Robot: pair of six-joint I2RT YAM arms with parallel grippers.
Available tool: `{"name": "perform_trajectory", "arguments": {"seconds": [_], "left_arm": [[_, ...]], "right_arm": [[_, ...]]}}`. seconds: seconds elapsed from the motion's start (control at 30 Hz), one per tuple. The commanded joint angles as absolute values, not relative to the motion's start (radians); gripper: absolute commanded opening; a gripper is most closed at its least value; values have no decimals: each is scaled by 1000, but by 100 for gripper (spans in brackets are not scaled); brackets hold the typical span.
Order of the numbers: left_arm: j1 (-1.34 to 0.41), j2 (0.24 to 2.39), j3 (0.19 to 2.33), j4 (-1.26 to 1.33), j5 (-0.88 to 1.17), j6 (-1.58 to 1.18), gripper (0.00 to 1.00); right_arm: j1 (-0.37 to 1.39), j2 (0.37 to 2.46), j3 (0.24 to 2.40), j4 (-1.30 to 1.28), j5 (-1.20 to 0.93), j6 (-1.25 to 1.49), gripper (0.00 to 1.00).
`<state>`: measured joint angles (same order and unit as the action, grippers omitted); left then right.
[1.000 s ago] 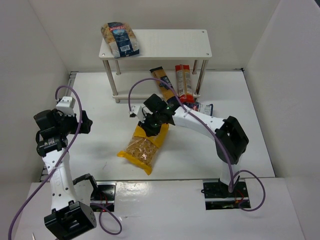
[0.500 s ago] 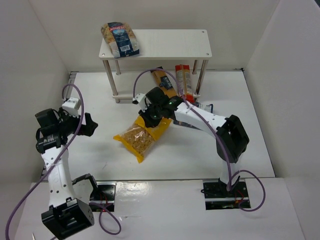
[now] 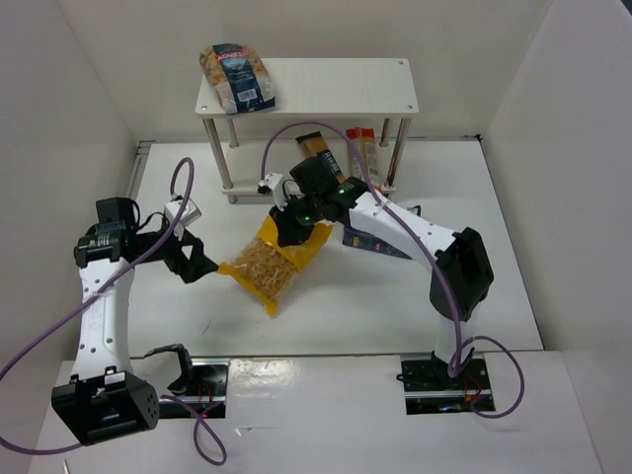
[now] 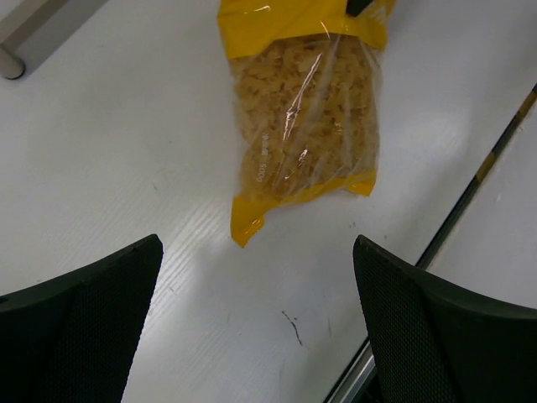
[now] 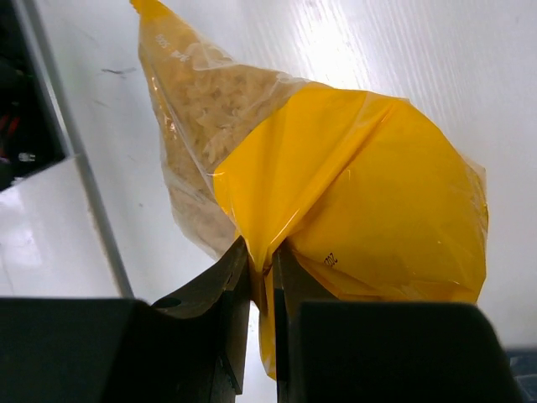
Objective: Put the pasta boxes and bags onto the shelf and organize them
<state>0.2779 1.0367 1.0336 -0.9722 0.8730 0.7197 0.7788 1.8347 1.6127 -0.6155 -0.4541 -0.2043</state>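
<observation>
A yellow crinkly bag of short pasta [image 3: 265, 269] [image 4: 306, 117] hangs slanted from my right gripper. My right gripper [image 3: 294, 225] [image 5: 262, 252] is shut on the bag's [image 5: 352, 185] folded yellow top. My left gripper [image 3: 197, 265] [image 4: 256, 248] is open just short of the bag's lower end, with nothing between its fingers. The white shelf [image 3: 336, 89] stands at the back, with a clear bag with a dark-blue label [image 3: 237, 77] on the left of its top board. A yellow-blue spaghetti pack [image 3: 316, 150] and a red-orange one [image 3: 363, 158] lie by its lower tier. A flat dark-blue box [image 3: 373, 241] lies under my right arm.
White walls close in the table on the left, right and back. A shelf leg [image 4: 8, 63] stands near the bag's far left. A dark seam [image 4: 491, 155] marks the table's near edge. Purple cables [image 3: 306, 133] loop over both arms.
My right gripper has pulled the yellow bag left and towards the shelf. My left arm has swung forward to the bag's lower end. The dark-blue box shows more.
</observation>
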Motion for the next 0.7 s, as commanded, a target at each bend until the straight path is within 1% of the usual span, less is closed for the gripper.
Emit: {"name": "perform_trajectory", "arguments": {"seconds": [0.0, 0.33, 0.67], "left_arm": [[261, 1043, 1071, -1086, 969, 885, 100], [261, 1077, 1081, -1120, 999, 914, 100], [261, 1097, 1100, -1164, 1043, 945, 100]], "right_arm": [[772, 1720, 1749, -578, -618, -229, 0], [752, 1720, 1891, -621, -796, -219, 0], [752, 1730, 1910, -640, -865, -219, 0]]}}
